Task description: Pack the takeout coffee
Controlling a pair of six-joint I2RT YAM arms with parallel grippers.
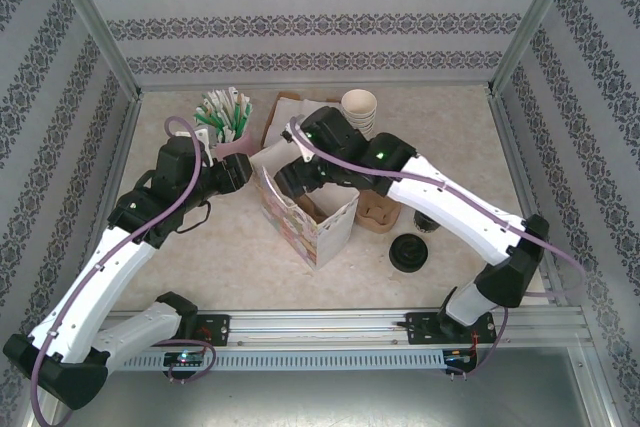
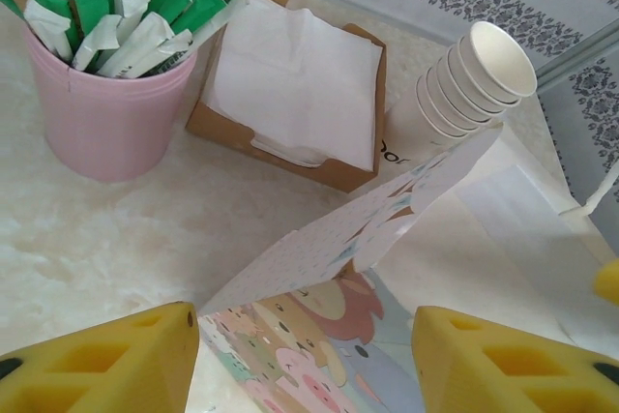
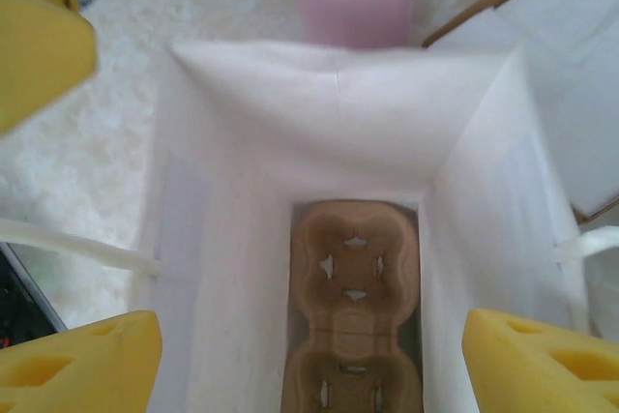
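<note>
The printed paper bag point(image 1: 310, 222) stands open mid-table. The right wrist view looks straight down into the bag point(image 3: 242, 239), where a brown pulp cup carrier point(image 3: 353, 316) lies flat on the bottom. My right gripper point(image 3: 309, 365) hangs open over the bag's mouth with nothing between its fingers. My left gripper point(image 2: 305, 365) is open at the bag's left rim, the bag's cartoon-print wall point(image 2: 338, 297) beyond its spread fingers and nothing between them. A dark-topped object point(image 1: 424, 221) that may be the takeout coffee is mostly hidden behind my right forearm.
A loose black lid point(image 1: 408, 252) and a second brown carrier point(image 1: 378, 212) lie right of the bag. Behind it stand a pink cup of wrapped sticks point(image 2: 106, 113), a napkin box point(image 2: 290, 94) and a stack of white cups point(image 2: 474, 79). Patterned walls enclose the table.
</note>
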